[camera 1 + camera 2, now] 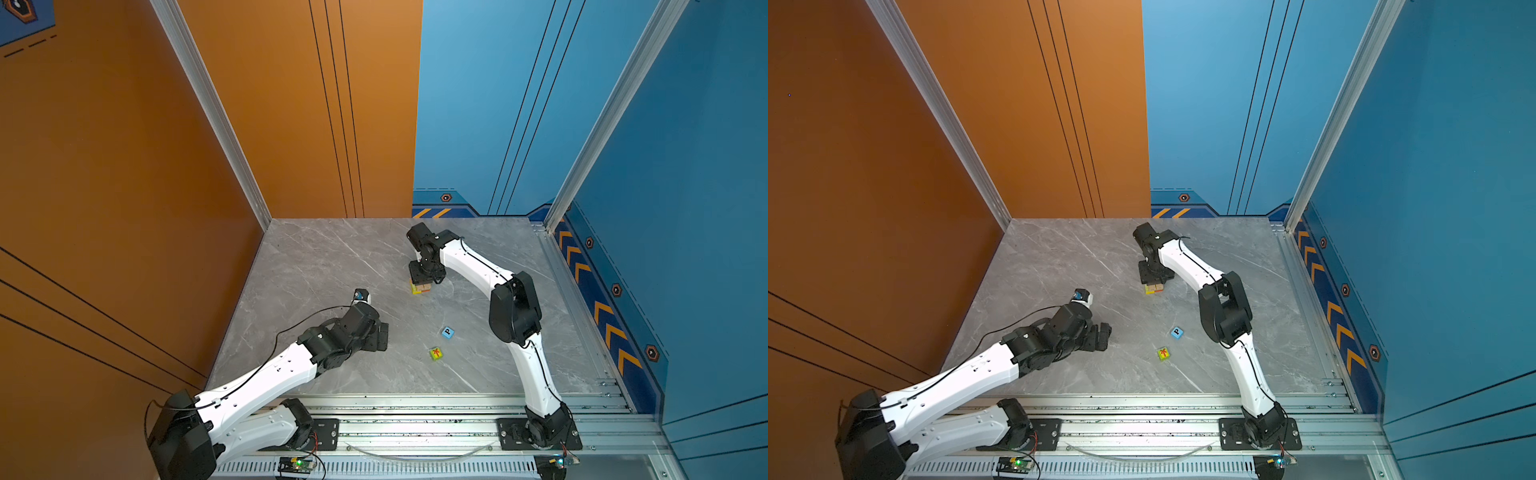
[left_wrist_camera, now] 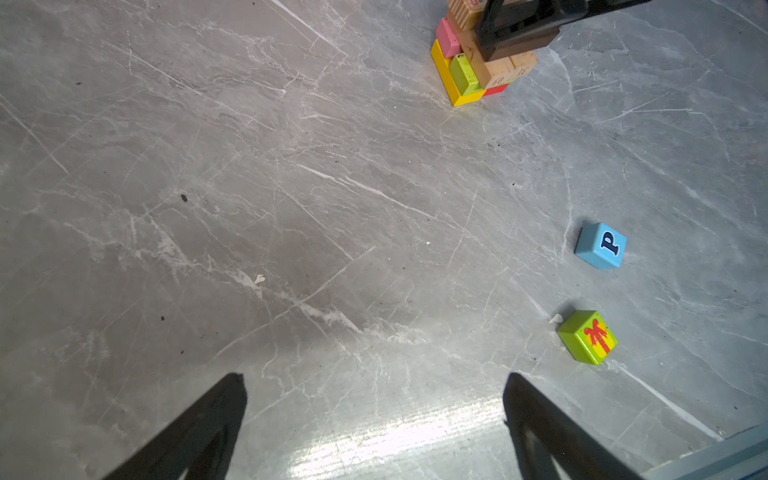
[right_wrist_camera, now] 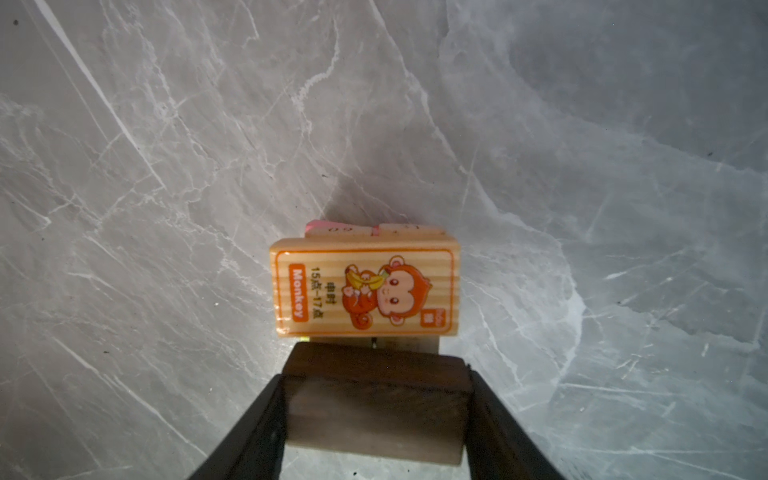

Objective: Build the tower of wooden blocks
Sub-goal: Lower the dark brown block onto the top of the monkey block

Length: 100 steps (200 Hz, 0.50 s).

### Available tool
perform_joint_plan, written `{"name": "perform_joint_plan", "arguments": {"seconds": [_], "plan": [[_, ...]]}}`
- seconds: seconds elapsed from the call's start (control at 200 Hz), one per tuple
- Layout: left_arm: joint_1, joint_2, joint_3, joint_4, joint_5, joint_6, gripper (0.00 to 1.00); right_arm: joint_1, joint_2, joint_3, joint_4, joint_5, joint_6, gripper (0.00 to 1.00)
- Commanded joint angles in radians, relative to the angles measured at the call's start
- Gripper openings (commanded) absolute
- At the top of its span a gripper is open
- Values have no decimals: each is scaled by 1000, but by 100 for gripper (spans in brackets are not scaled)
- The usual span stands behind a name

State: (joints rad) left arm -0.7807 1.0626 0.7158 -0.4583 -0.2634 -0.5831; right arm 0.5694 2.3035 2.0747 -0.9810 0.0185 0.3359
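- Tower [image 1: 420,287] sits a bit right of centre in both top views, in the lower half of the frame, on the grey marble table [image 1: 332,270]. Yellow and red at the bottom, pink and lime over that, tan ones above.
- Right gripper [image 3: 374,374] is right over it, pinching the dark brown block [image 3: 374,415] by its two short ends, right next to the monkey block [image 3: 365,286] on the top layer. Can't tell if the brown one is resting on the stack or a hair above it.
- Left gripper [image 2: 374,378] is spread wide and empty, hovering over bare table left of centre, well apart from everything.
- The blue "P" cube [image 1: 447,331] and green cube [image 1: 435,353] are loose, below the tower in the frame.
- What I'd worry about: if it lets go before the block is flat, it tips off the edge. The lower layers look staggered, so support there is iffy.
- Also the fingers opening could nudge the monkey block, since it's so close, or drag the brown one sideways on the way up.
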Motion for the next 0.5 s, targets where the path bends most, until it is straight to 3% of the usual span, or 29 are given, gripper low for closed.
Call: {"name": "perform_joint_plan", "arguments": {"seconds": [0.0,0.315,0.375,0.44,0.496], "plan": [[14,9,16,22,20,6,98,-6,21,31,-39,-20,-21,60],[28,25,22,25,36,11,98,-8,43,56,-50,-32,-28,63],[31,23,22,24,39,11,98,-9,45,57,-50,-31,-27,71],[33,25,25,23,42,11,98,-9,44,60,-50,-29,-27,86],[37,26,26,23,43,11,98,-8,43,64,-50,-27,-27,91]]}}
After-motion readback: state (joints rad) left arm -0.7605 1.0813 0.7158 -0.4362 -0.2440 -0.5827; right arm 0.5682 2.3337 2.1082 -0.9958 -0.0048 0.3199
